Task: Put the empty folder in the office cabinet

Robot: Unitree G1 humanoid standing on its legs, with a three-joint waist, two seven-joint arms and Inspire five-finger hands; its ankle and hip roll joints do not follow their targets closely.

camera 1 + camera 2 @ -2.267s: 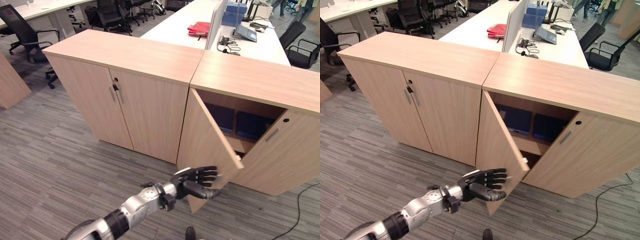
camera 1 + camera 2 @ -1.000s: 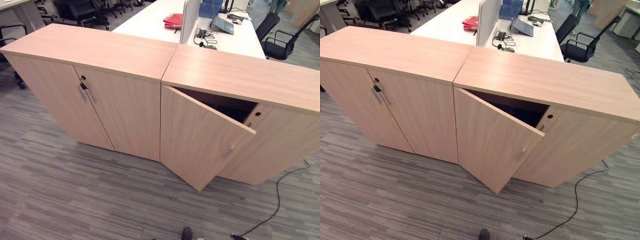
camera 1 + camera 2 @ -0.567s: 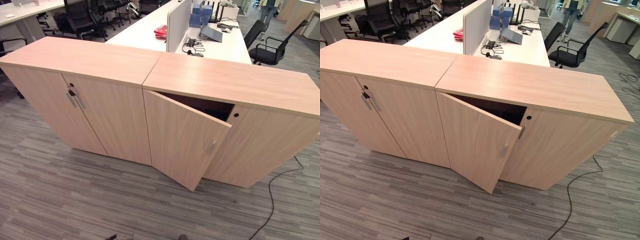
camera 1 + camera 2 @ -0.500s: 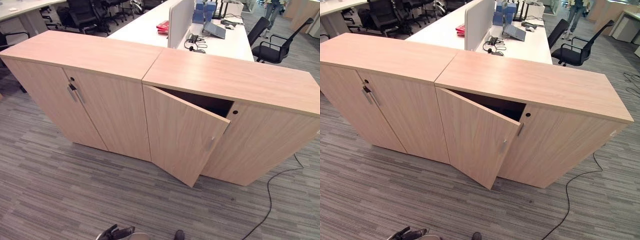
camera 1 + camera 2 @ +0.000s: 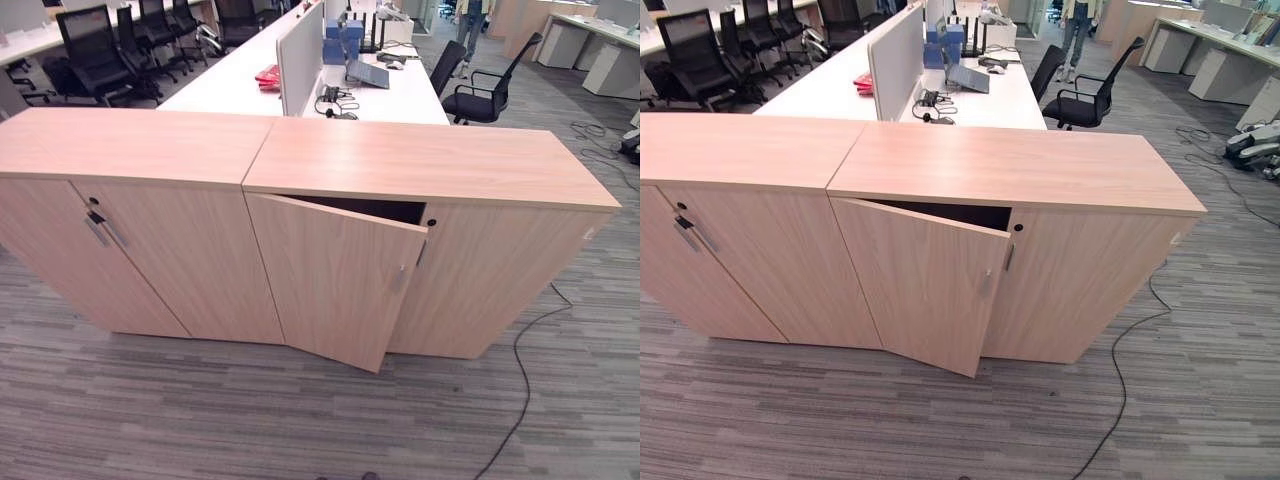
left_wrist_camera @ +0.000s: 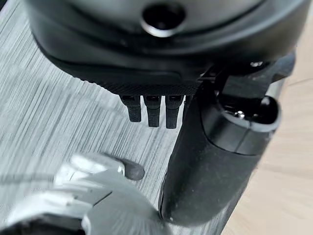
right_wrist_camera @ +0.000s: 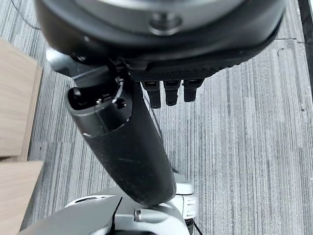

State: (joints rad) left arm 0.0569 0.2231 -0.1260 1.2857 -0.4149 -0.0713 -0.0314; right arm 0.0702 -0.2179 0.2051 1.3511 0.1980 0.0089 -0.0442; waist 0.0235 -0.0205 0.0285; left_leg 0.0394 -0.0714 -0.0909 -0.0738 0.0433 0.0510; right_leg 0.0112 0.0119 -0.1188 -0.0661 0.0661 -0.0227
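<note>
The right office cabinet (image 5: 430,165) stands in the middle of the eye views. Its left door (image 5: 335,280) hangs slightly ajar, with a slim metal handle (image 5: 401,279) near its free edge. Only a dark slit of the inside shows above the door; what stands in there is hidden. My left hand (image 6: 210,156) hangs over the grey carpet beside light wood, its fingers (image 6: 153,110) straight and holding nothing. Over the carpet too, my right hand (image 7: 124,152) is open and empty, its fingers (image 7: 171,93) straight.
A second cabinet (image 5: 130,150) with shut doors adjoins on the left. Behind both runs a white desk (image 5: 230,85) with a red folder stack (image 5: 267,74), a laptop (image 5: 368,73) and a divider. Black office chairs (image 5: 470,95) stand beyond. A person (image 5: 470,12) stands far back.
The cabinet door has swung from wide open to nearly shut. My left hand, earlier raised by the door's lower edge, has dropped out of the eye views. The camera has backed off and shifted.
</note>
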